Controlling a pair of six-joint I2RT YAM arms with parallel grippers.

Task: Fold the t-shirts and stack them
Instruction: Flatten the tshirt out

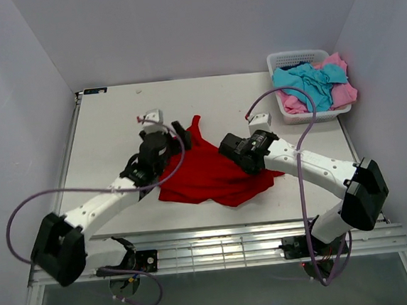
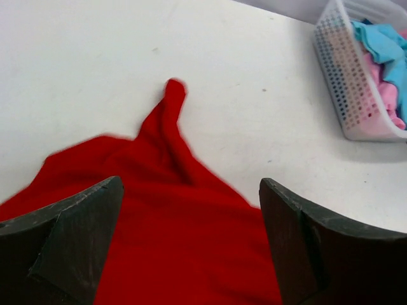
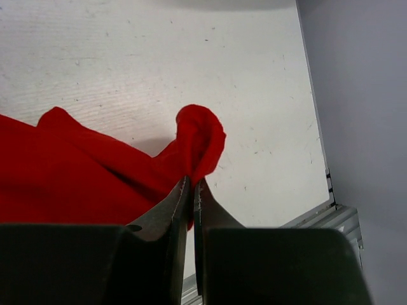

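- Top external view: large bright red cloth t-shirt [image 1: 209, 173] lies crumpled on the white table [image 1: 115, 124], near the middle. It is spread unevenly, with one narrow tongue of cloth pointing to the far side.
- Right gripper [image 3: 193, 183]: fingers pressed together on a small bunched fold at the right edge of the red t-shirt. The fold rises in a rounded loop just above the tips.
- Left gripper [image 2: 191, 184]: fingers spread wide and holding nothing, hovering over the left part of the red t-shirt. Whether the fingers touch the cloth cannot be told.
- White plastic lattice basket [image 1: 313, 116] stands at the far right corner of the table. It holds a turquoise-blue t-shirt [image 1: 311, 82] and a pink t-shirt [image 1: 344, 94], heaped and unfolded.
- Handling, judged:
  - The cloth is light, limp and not fragile. It will sag and drag on the table rather than keep any shape.
  - A pinch through one thin layer should hold, while a thick bunch may slip out.
- Hold points, judged:
  - Take hems, shoulders or sleeve edges, one per gripper and well apart, so the garment can be pulled flat before folding.
  - The far tongue of cloth is a ready grip for the left gripper.
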